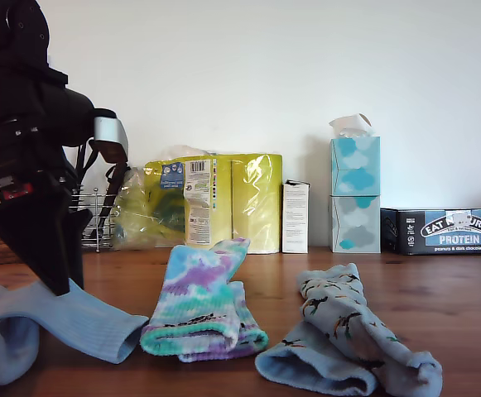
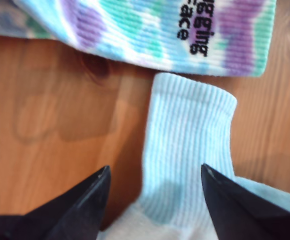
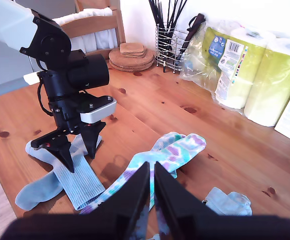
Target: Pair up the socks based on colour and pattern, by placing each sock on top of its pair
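Two plain light blue socks (image 1: pixel 74 318) (image 3: pixel 75 180) lie crossed at the exterior view's lower left. My first gripper (image 1: pixel 54 277) (image 2: pixel 154 170) (image 3: pixel 80 152) stands open right over them, with one ribbed cuff (image 2: pixel 189 150) between its fingers. The tie-dye socks (image 1: pixel 199 306) (image 3: pixel 179 150) lie stacked at the middle, their lettered cuff (image 2: pixel 149 30) just beyond the blue cuff. The bird-print socks (image 1: pixel 348 339) (image 3: pixel 227 202) lie together at the exterior view's right. My second gripper (image 3: pixel 152 200) hangs high above the table, shut and empty; the exterior view does not show it.
Along the back wall stand a yellow pack of paper rolls (image 1: pixel 215 198), a white carton (image 1: pixel 295 217), two stacked tissue boxes (image 1: pixel 356 190) and a protein bar box (image 1: pixel 443 230). A wire utensil holder (image 3: pixel 172 40), cork coasters (image 3: pixel 132 52) and a chair (image 3: pixel 92 25) are behind the first arm.
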